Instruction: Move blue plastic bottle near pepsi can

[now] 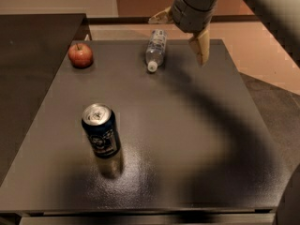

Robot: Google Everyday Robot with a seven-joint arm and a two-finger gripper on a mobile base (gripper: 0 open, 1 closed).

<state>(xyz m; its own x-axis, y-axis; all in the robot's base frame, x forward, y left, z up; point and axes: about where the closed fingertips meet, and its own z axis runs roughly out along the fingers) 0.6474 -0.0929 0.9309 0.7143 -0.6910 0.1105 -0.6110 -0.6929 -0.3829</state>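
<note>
Nearest: can [101, 131], upright, front left of worktop [187, 125]; my target spot.
Farther left: apple [80, 55], no part in this.
Far edge: bottle [156, 50], on its side, well apart from can.
Farthest: tool [178, 39], just beside bottle, fingers [201, 46] spread, empty, likely set to straddle it.

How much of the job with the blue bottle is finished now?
Nothing is done: the blue plastic bottle lies on its side at the far edge of the table, far from the pepsi can. In hand: the open gripper hovers beside the bottle, empty. Left: grasp, carry, set down near the can.
</note>
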